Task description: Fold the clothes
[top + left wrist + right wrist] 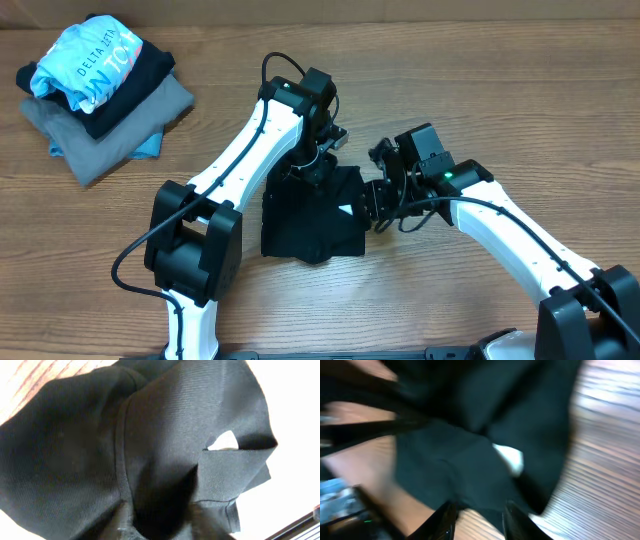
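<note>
The right pincer (pixel 480 509) is seen with its jaws a little apart at the edge of the black garment (pixel 310 222), with bare wood showing between the tips; no hold on the cloth can be made out in the blurred wrist view. The left pincer (pixel 318 168) is set low over the garment's far edge, and its view is filled with black folds; its jaws are partly open, and whether they are moving cannot be told. The garment is bunched into a rough square mid-worktop (pixel 470 70), between the two arms, with a small white label (pixel 347 209) turned up near its right side. The fold could be spoiled from here: if one layer alone is caught, or one side is lifted ahead of the other, the soft fabric is likely to be dragged askew. The worktop is plain wood-grain; a light-blue printed shirt (pixel 90 55) is stacked over a grey garment (pixel 110 135) at the far left corner, well apart from the work. Nothing of the room is shown
</note>
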